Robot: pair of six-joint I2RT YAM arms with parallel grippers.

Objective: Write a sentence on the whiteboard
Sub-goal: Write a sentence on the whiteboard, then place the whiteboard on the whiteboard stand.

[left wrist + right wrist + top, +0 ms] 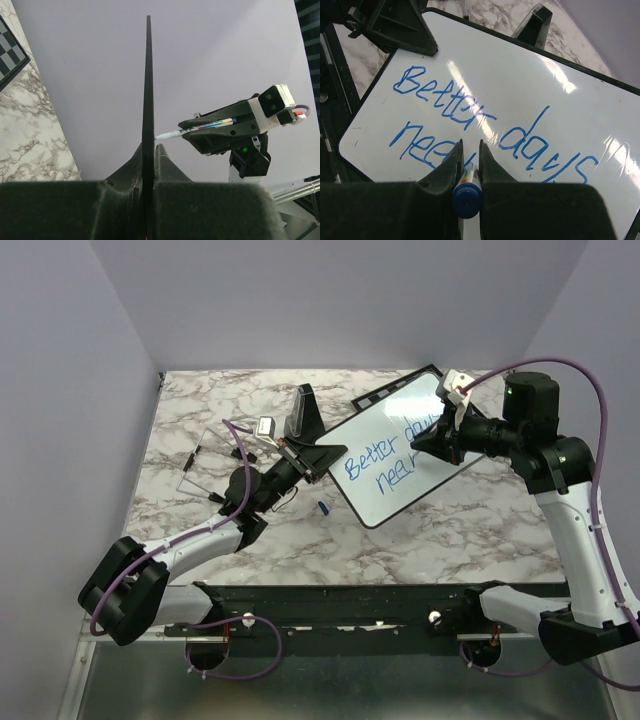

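The whiteboard point(400, 435) is held slanted above mid-table with the sentence point(385, 462) "Better days near" in blue, in two lines. My left gripper point(322, 456) is shut on the board's left rim. In the left wrist view the board shows edge-on as a thin black line point(148, 75) between my left gripper's jaws point(151, 150). My right gripper point(437, 443) is shut on a blue marker point(466, 197), its tip at the board by the second line. The right wrist view shows the board point(535, 75), the sentence point(450, 107) and my right gripper point(468, 146). The marker point(200, 128) shows in the left wrist view.
A blue marker cap point(323, 508) lies on the marble table point(460, 530) below the board. A checkered chessboard point(10, 50) sits behind the whiteboard's far edge point(388, 388). A black wedge-shaped object point(302, 410) stands beside the board. A clear sheet point(210, 465) lies at left.
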